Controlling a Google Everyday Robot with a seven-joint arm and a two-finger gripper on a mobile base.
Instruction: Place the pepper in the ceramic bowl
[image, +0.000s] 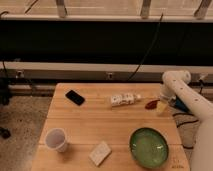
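The pepper (151, 104) is a small red thing lying on the wooden table (95, 125) near its right edge. My gripper (161, 107) is right beside it on its right, low over the table, at the end of the white arm (175, 82). The ceramic bowl (149, 147) is green and stands empty at the front right of the table, in front of the pepper and well apart from it.
A white bottle (124, 99) lies left of the pepper. A black phone (75, 97) lies at the back left, a white cup (56, 139) at the front left and a white sponge-like pad (100, 153) at the front middle. A dark wall with a cable stands behind.
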